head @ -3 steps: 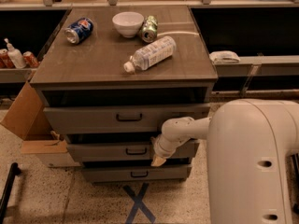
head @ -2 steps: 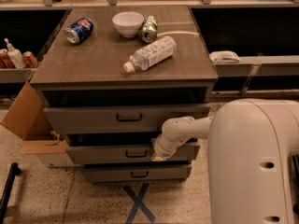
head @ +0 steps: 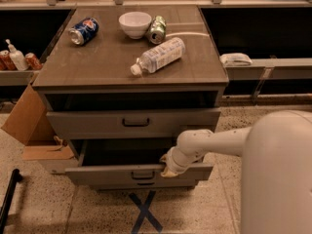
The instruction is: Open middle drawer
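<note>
Grey-brown wooden middle drawer (head: 97,175), front lying left-right: gripper (head: 168,169) sits at its top edge, right of the black bar handle (head: 143,175); hold cannot be told.

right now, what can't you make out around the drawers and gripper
Camera view:
- middle drawer: inside in shadow, contents unclear.
- gripper, at that drawer's top edge right of the handle: its hold there is covered by the wrist.
- bottom drawer: mostly covered by the middle drawer's front.
- bottle: label too small to read.
- robot body: cut off at right and bottom edges.
</note>
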You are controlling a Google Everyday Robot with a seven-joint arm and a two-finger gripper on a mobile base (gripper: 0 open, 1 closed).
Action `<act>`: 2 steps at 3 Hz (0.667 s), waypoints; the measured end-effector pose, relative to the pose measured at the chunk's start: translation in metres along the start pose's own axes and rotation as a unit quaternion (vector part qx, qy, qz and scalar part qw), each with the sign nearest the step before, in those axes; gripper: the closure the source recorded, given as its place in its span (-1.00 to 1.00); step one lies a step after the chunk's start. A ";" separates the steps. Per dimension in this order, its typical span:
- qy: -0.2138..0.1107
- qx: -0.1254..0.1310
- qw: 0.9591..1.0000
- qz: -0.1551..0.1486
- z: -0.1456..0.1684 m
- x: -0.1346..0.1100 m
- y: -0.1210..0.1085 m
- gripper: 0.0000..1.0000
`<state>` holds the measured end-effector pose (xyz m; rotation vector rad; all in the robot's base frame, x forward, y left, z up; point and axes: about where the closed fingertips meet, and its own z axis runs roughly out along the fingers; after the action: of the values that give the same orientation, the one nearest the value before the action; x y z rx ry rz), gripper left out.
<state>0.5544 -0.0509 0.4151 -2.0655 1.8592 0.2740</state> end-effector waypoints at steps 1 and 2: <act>0.000 -0.001 1.000 0.000 0.001 -0.001 0.000 0.49; 0.000 -0.002 1.000 -0.001 0.002 -0.001 0.001 0.02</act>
<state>0.5535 -0.0491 0.4135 -2.0687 1.8585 0.2784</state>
